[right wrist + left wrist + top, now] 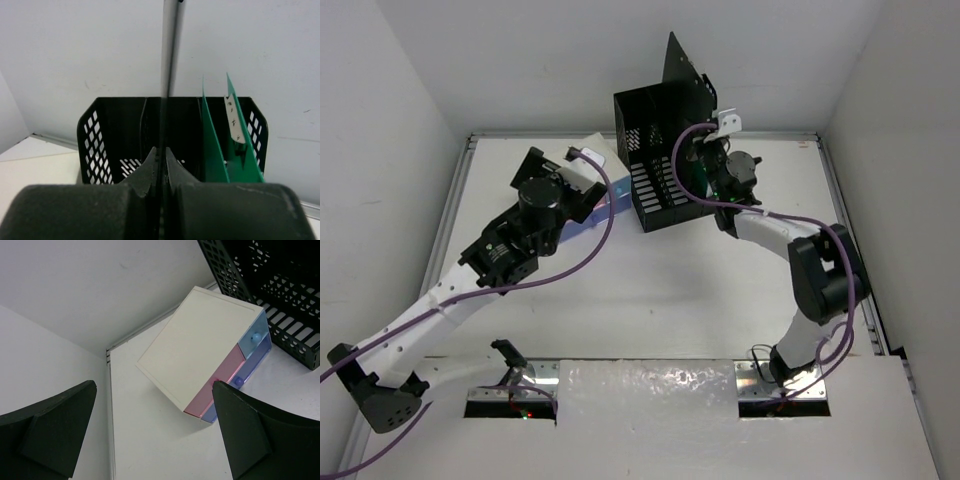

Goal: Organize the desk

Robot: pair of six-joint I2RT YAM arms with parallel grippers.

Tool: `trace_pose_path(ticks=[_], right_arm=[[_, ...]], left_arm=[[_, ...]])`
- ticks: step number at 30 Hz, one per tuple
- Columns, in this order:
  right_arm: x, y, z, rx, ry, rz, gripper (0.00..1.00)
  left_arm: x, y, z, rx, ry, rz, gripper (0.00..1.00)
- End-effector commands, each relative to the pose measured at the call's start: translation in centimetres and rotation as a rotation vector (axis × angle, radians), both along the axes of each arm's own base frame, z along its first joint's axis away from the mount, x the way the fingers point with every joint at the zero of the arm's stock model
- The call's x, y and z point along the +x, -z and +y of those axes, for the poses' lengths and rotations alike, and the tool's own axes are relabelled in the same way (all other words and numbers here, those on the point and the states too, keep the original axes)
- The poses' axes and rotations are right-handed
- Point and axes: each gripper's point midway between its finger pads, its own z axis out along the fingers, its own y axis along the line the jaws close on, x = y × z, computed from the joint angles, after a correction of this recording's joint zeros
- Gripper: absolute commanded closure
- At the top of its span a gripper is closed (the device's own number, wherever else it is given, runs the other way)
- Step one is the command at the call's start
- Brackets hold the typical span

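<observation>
Right gripper [160, 152] pinches black sheet [170, 60] over rack [95, 135] (green folder [215, 150] inside); left gripper [154, 390] agape near drawer box [195, 340].

The worktop [670, 290] is a large, flat white rectangle lying level. A thin pale metal rim runs along its left, far and right edges, and its surface is smooth and matte.

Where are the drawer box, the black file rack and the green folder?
drawer box [197, 342], left wrist view, on its cream top.
black file rack [650, 195], top external view, on its slotted front wall.
green folder [215, 160], right wrist view, on its left leaf.
</observation>
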Motion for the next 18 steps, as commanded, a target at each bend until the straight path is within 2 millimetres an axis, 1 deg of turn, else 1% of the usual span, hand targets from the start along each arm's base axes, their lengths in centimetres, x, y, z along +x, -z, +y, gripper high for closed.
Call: trace_pose_path(ticks=[1,3,4,5,6,8,9,10,11,12,13,14,15,16,17,18], right_arm=[[-0.5,-3.4,0.2,0.043,-0.003,-0.186,1.00],[0.1,-1.9,0.4,0.038,0.000,-0.171,1.00],[0.7,-0.2,0.6,0.029,0.001,-0.137,1.00],[1.0,0.6,0.7,0.034,-0.001,-0.120,1.00],[1.3,2.0,0.7,0.035,0.005,-0.095,1.00],[1.5,3.6,1.0,0.037,-0.009,-0.046,1.00],[1.5,4.2,1.3,0.030,-0.024,-0.021,0.97],[1.4,5.8,2.2,-0.007,-0.070,0.044,0.85],[1.1,5.6,2.2,-0.026,-0.074,0.060,0.58],[1.0,6.8,2.3,-0.057,-0.075,0.112,0.47],[0.3,6.0,2.0,-0.064,-0.072,0.106,0.39],[-0.2,5.7,1.9,-0.069,-0.073,0.110,0.28],[-0.6,5.9,1.5,-0.085,-0.071,0.137,0.09],[-1.8,3.7,1.0,-0.087,-0.068,0.113,0.01],[-2.5,3.0,1.0,-0.098,-0.085,0.120,0.01],[-3.3,2.1,0.9,-0.104,-0.092,0.127,0.01]], left_arm=[[0.3,-1.2,0.6,-0.023,-0.025,-0.056,0.00],[0.4,-1.0,0.6,-0.017,-0.030,-0.048,0.00],[0.4,-0.9,0.4,-0.021,-0.025,-0.042,0.00],[0.4,-0.7,0.2,-0.018,-0.014,-0.029,0.01],[0.4,-0.7,0.2,-0.021,-0.010,-0.026,0.00],[0.4,-0.5,-0.1,-0.017,0.002,-0.015,0.00],[0.4,-0.4,0.0,-0.019,0.000,-0.014,0.00],[0.4,-0.4,0.0,-0.018,-0.004,-0.011,0.00],[0.5,-0.4,0.0,-0.021,-0.007,-0.013,0.00],[0.9,-0.3,0.4,-0.030,-0.030,-0.013,0.00],[1.1,-0.3,0.4,-0.039,-0.032,-0.011,0.00],[1.3,-0.9,0.4,-0.057,-0.030,-0.015,0.00],[1.9,-0.8,0.6,-0.058,-0.043,-0.004,0.00],[2.1,-1.8,0.3,-0.079,-0.020,-0.008,0.00],[2.4,-2.1,0.3,-0.101,-0.016,-0.006,0.00],[3.2,-2.3,0.9,-0.109,-0.038,0.000,0.00]])
